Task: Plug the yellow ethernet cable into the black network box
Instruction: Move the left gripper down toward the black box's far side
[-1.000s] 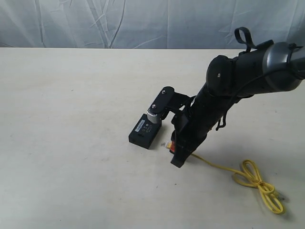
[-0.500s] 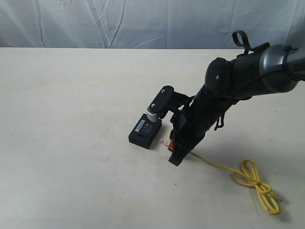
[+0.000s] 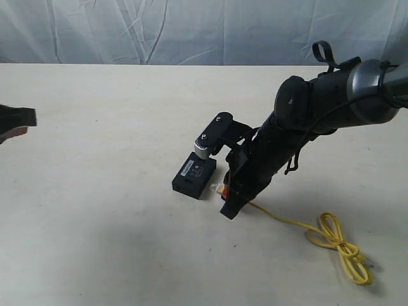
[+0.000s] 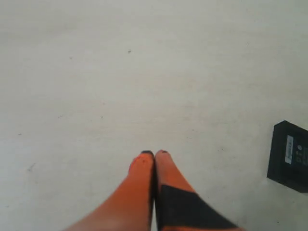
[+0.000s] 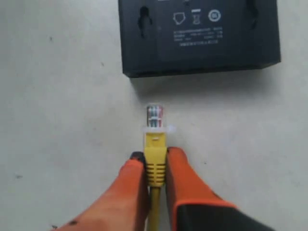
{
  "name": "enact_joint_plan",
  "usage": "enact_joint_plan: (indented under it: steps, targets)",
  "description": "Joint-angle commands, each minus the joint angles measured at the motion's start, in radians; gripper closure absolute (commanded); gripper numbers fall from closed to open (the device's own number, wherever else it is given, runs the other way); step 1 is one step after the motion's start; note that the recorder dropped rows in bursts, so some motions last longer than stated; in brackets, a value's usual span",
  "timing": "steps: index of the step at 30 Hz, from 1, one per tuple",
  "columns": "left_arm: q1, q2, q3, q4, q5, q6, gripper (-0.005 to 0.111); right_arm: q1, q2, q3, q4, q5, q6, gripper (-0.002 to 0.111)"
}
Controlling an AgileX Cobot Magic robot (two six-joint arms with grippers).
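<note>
Right wrist view: the right end effector (image 5: pixel 156 155) is pinched on the yellow ethernet cable (image 5: pixel 155 144) just behind its clear plug (image 5: pixel 155 117) — held low so the plug aims at the near side of the black network box (image 5: pixel 199 36), close but not touching. The box lies flat on the surface (image 5: pixel 53 110). I cannot see a socket. The left end effector (image 4: pixel 154 155) is closed and empty, well away — coming in from the left towards the box.

Pale beige tabletop (image 3: pixel 95 223), faint specks; wrinkled grey-white cloth backdrop (image 3: pixel 127 32) behind far edge; soft even light.
</note>
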Motion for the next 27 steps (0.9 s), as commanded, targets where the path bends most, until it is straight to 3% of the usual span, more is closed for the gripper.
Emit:
enact_joint_plan:
  steps: [1,12,20,27]
  targets:
    - [-0.066,0.155,-0.095,-0.036,-0.02,0.053,0.107,-0.005,-0.001,-0.006,0.014,-0.014,-0.004,0.109]
    - [-0.153,0.453,-0.314,0.017,-0.035,0.119,0.107,-0.005,-0.001,-0.006,-0.079,0.02,-0.002,0.109]
    - [-0.163,0.616,-0.382,-0.01,-0.042,0.16,0.107,-0.005,-0.001,-0.006,-0.132,0.007,-0.002,0.109]
    - [-0.243,0.742,-0.431,-0.042,-0.059,0.196,0.107,-0.005,-0.001,-0.006,-0.07,-0.012,-0.002,0.109]
